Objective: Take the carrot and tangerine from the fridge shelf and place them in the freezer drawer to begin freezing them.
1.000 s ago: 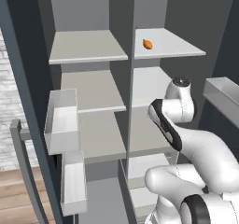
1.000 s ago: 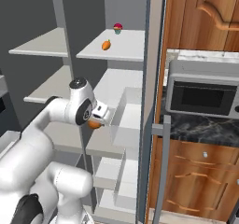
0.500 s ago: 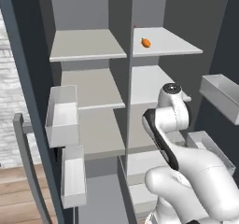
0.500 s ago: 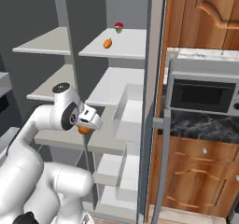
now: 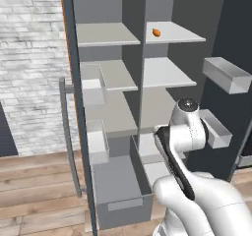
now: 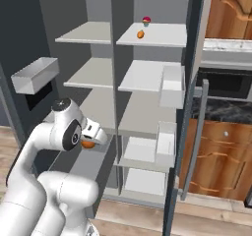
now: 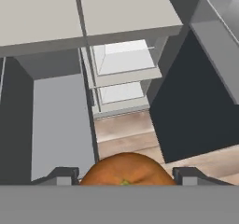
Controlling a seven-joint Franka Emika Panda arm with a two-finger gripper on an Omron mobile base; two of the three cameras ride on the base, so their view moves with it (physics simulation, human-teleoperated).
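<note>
Orange and round, the plain tangerine (image 7: 125,169) sits at the bottom centre of the hand view, gripped between the two dark fingers (image 7: 60,175), one at each side of it. In the right base view the same tangerine (image 6: 88,144) appears at the centre left of the frame, clamped in the white two-finger gripper (image 6: 93,137) at the end of the white arm.

Below and ahead of the held fruit, the wide dark-grey freezer drawer (image 5: 118,181) with its lighter grey front panel stands pulled out at the bottom centre of the left base view. In the hand view the drawer interior (image 7: 58,120) occupies the centre left of the frame.

The small green-tipped orange carrot (image 5: 156,32) lies on the pale white-grey top fridge shelf (image 5: 184,32) at the upper centre of the left base view. In the right base view the carrot (image 6: 141,34) lies just beside a small red-topped object (image 6: 146,20) on that shelf (image 6: 165,35).
</note>
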